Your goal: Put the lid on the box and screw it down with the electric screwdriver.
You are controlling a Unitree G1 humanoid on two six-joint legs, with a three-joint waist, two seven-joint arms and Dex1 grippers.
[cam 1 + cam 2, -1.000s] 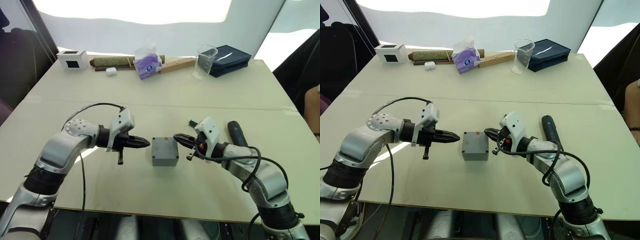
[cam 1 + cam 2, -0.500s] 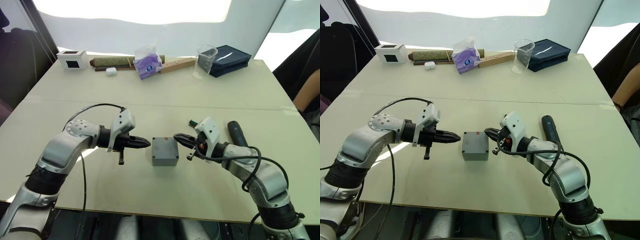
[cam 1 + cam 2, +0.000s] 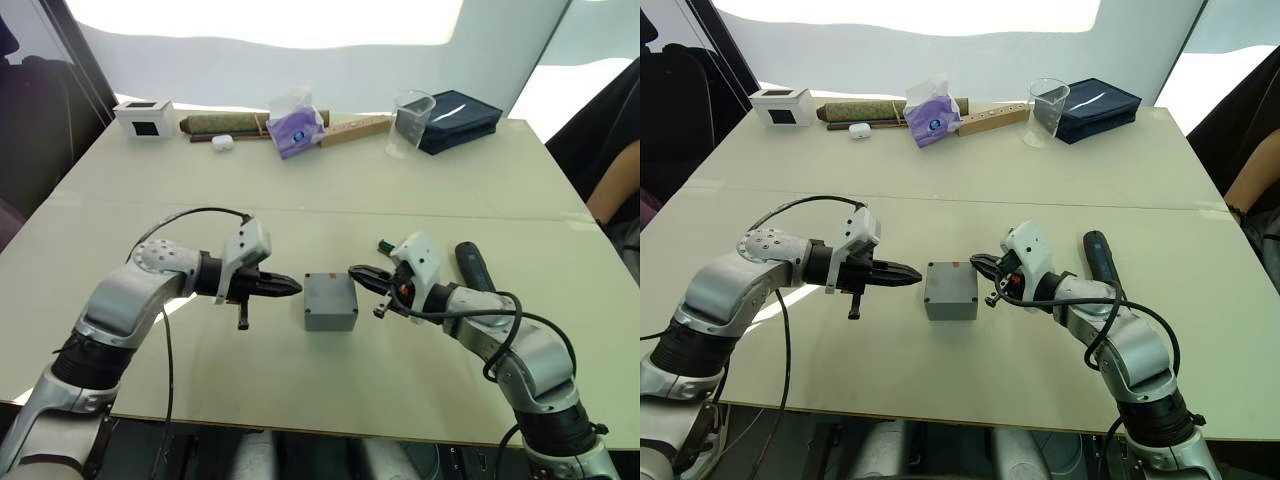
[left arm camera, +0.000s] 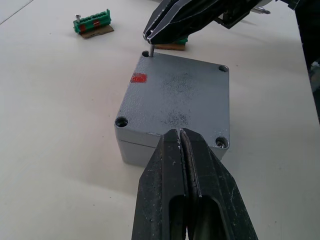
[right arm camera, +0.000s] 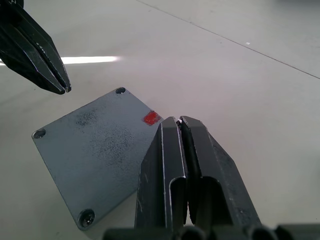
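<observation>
The grey box (image 3: 331,318) stands mid-table with the lid (image 4: 175,97) lying flat on it, a red mark near one corner. One corner hole holds a seated screw (image 4: 220,142). My right gripper (image 3: 354,273) is shut on a small screw (image 4: 150,51), holding it upright over the lid's far corner hole. My left gripper (image 3: 296,288) is shut and empty, its tip just left of the box at lid height. The black electric screwdriver (image 3: 472,265) lies on the table beyond my right forearm.
Green strips (image 4: 92,22) lie on the table beyond the box. Along the far edge stand a white box with a black window (image 3: 145,117), a purple tissue pack (image 3: 295,127), a clear cup (image 3: 410,120) and a dark blue case (image 3: 460,118). A person's arm (image 3: 612,192) shows at the right edge.
Both grippers and the box stay almost still. The person's arm at the right edge has come further into view.
</observation>
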